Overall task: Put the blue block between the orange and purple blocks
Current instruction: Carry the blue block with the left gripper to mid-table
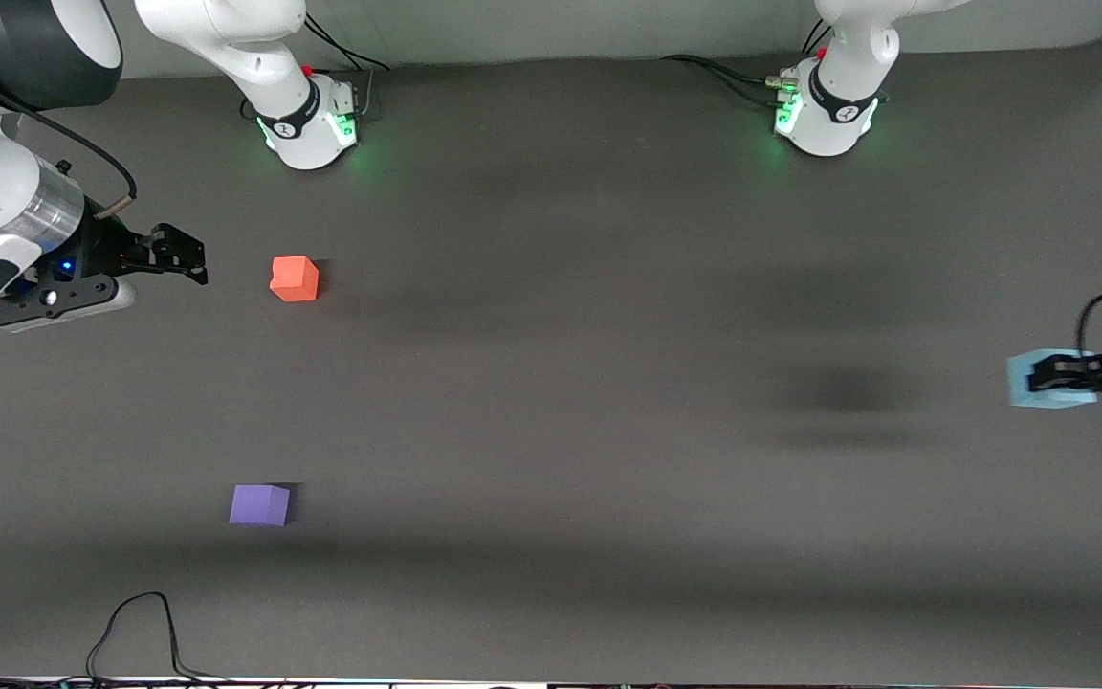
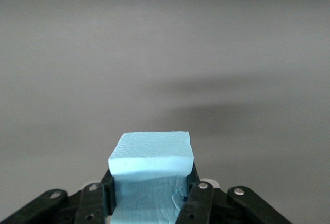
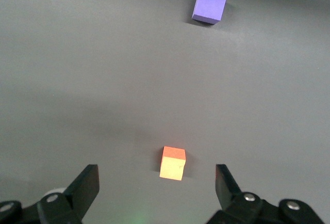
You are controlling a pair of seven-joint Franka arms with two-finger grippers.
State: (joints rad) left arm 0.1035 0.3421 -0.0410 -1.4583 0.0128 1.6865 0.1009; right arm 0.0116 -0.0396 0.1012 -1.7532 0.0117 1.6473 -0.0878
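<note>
Left gripper clamps blue block, aloft at table's left-arm end. Carry level toward 9 o'clock; set down midway between orange and purple. Right gripper waits, spread.

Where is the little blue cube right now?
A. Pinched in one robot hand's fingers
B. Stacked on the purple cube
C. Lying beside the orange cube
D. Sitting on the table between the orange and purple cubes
A: the left gripper is shut on the blue block at the left arm's end of the table, well away from the orange block and purple block.
</note>
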